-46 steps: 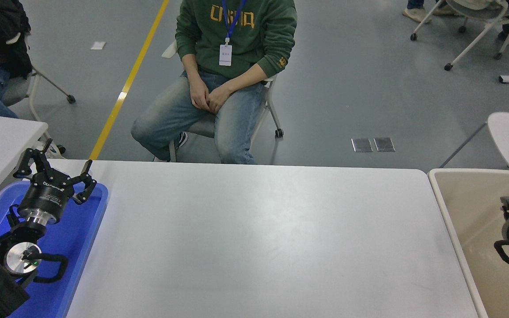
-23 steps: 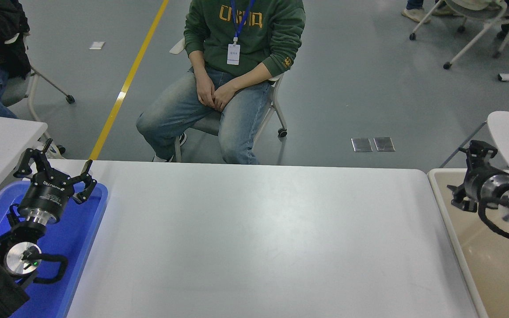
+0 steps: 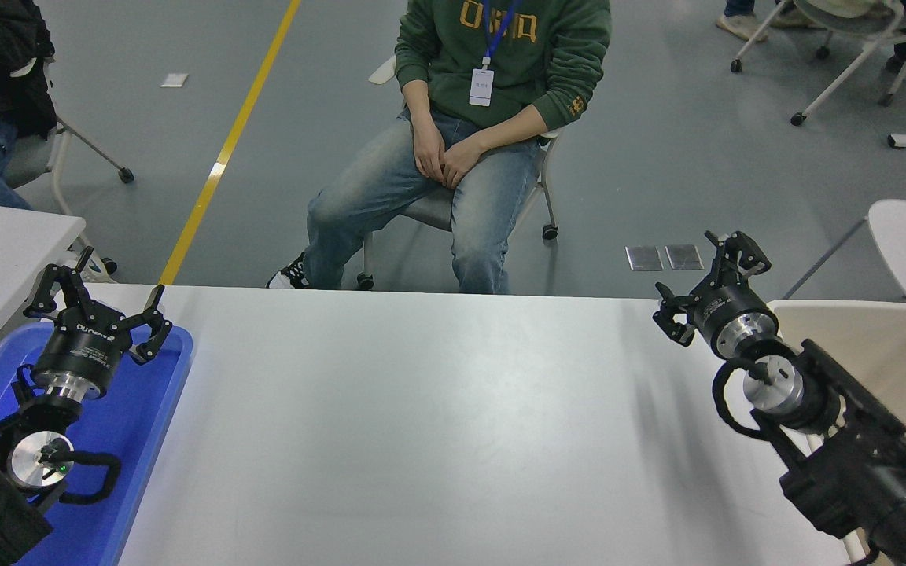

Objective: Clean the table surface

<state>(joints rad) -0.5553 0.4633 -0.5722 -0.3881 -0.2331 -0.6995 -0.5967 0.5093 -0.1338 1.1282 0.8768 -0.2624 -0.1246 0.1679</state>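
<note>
The wide, smooth white rectangular worktop (image 3: 437,424) spreads before me, filling the middle of the view. My right gripper (image 3: 711,284) hangs over its far right corner with jaws spread and holding nothing, just left of the beige plastic bin (image 3: 893,338) at the worktop's right end. My left gripper (image 3: 99,303) sits parked at the worktop's left end over the blue plastic tray (image 3: 134,440), jaws spread too. Beyond the worktop's far edge a person in a green sweatshirt (image 3: 500,47) sits on a chair.
</note>
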